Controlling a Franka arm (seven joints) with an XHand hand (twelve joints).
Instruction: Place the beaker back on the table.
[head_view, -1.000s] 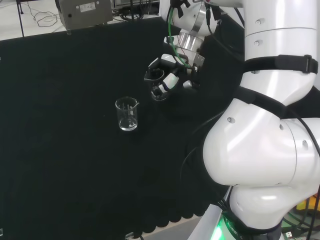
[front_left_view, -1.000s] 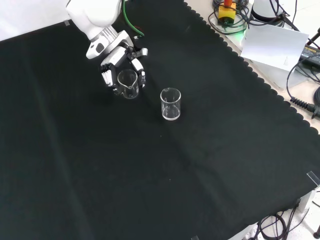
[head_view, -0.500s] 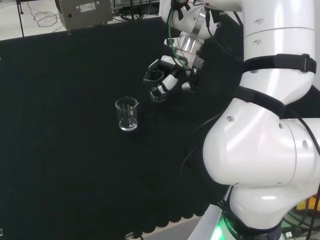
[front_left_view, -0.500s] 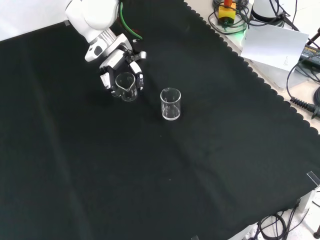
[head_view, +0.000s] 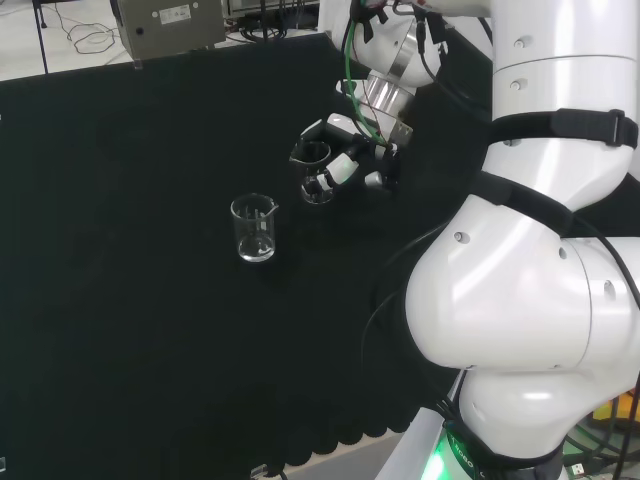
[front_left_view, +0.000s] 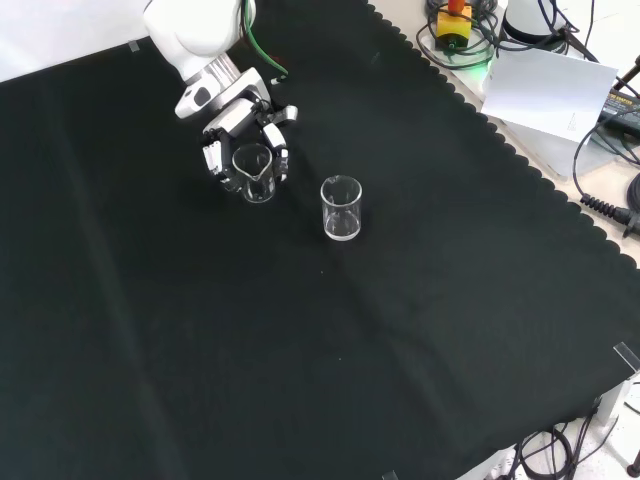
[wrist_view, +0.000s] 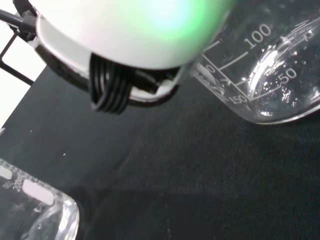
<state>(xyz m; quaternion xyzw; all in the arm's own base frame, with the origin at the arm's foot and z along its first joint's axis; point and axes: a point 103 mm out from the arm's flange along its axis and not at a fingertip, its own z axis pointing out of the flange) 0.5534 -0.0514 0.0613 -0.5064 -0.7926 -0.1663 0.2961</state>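
Note:
My hand (front_left_view: 232, 128) is curled round a small clear beaker (front_left_view: 254, 172) with a pouring lip, held upright low over the black cloth (front_left_view: 300, 350). In the head view the hand (head_view: 345, 160) holds this beaker (head_view: 316, 186) left of the arm's white links. In the wrist view the held beaker (wrist_view: 272, 75) shows its printed scale and sits close to the cloth; I cannot tell whether its base touches. A second clear beaker (front_left_view: 341, 207) stands free on the cloth nearby, apart from the hand, also seen in the head view (head_view: 253, 228) and wrist view (wrist_view: 35, 215).
The arm's big white links (head_view: 520, 300) take up the head view's right. A grey box (head_view: 168, 24) stands beyond the cloth's far edge. Cables and a white sheet (front_left_view: 548, 85) lie off the cloth's scalloped edge at the front view's right.
The hand with its beaker has hardly moved. The free beaker has not moved.

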